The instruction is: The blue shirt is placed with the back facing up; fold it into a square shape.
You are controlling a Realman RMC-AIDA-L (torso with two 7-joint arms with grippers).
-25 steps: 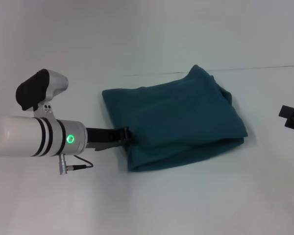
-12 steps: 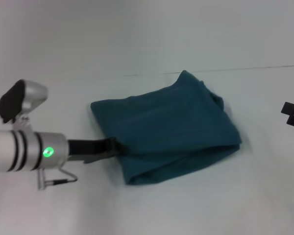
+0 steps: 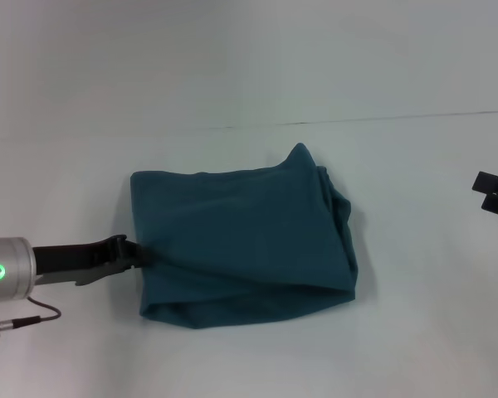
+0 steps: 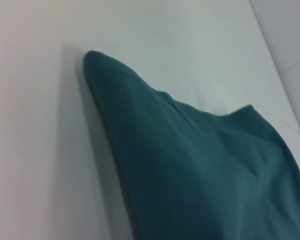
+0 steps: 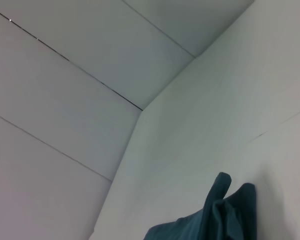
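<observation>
The blue shirt [image 3: 241, 236] lies folded into a rough rectangle on the white table, plain teal side up, with a bunched ridge along its right edge. My left gripper [image 3: 135, 253] is shut on the shirt's left edge, low at the table surface, its arm reaching in from the left. The left wrist view is filled at the lower right by the shirt [image 4: 205, 165], stretched toward the camera. In the right wrist view a peak of the shirt [image 5: 215, 215] shows at the bottom. My right gripper [image 3: 496, 192] hangs at the far right edge, well away from the cloth.
The white table [image 3: 249, 356] spreads around the shirt, and a thin seam line [image 3: 357, 120] runs across its top behind the shirt. A black cable [image 3: 33, 308] loops under my left wrist.
My left gripper has pulled leftward, dragging the folded shirt across the table with it. The right gripper has stayed in place.
</observation>
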